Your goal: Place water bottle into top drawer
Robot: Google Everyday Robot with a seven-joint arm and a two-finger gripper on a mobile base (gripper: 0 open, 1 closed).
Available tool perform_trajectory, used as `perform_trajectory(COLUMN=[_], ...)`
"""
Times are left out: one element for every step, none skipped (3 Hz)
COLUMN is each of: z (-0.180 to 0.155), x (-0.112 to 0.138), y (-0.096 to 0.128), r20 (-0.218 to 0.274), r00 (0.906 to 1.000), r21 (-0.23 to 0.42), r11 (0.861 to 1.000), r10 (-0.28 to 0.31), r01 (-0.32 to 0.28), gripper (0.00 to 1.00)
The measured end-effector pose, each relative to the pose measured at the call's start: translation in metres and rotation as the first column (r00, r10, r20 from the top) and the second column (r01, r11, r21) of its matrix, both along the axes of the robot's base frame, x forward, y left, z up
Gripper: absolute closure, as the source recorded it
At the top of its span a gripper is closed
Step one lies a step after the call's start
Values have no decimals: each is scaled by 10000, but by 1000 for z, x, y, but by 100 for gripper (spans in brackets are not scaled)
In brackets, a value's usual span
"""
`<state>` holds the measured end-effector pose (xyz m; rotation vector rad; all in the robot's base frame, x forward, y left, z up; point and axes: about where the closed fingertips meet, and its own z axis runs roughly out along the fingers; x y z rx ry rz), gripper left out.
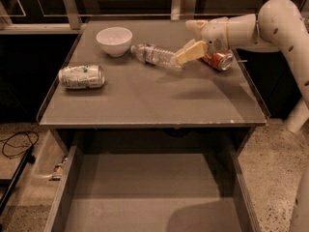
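Note:
The water bottle (pixel 155 55) lies on its side on the table top, cap end toward the white bowl. It is clear and ribbed with a red-blue-white label. My gripper (pixel 181 57) reaches in from the right, its pale fingers (pixel 190 52) at the bottle's right end, low over the table. The top drawer (pixel 149 211) is pulled open below the table's front edge, and its grey floor is bare.
A white bowl (pixel 114 40) stands at the back left. A silver-green can (pixel 81 77) lies on its side at the left. A red soda can (pixel 218 60) lies right behind my gripper. The table (pixel 154 100) has a thin raised rim. A cable lies on the floor at left.

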<state>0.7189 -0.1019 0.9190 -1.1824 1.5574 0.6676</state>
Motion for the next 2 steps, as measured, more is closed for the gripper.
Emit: perform_trajectory(z=[-1,-20], x=[3,6], y=[20,37], r20=[-261,-775], r00=[9996,9968], r21=[-882,-2524], r11=[9960,9668], r10=[139,213], r01=[-162,-403], gripper=[0,0])
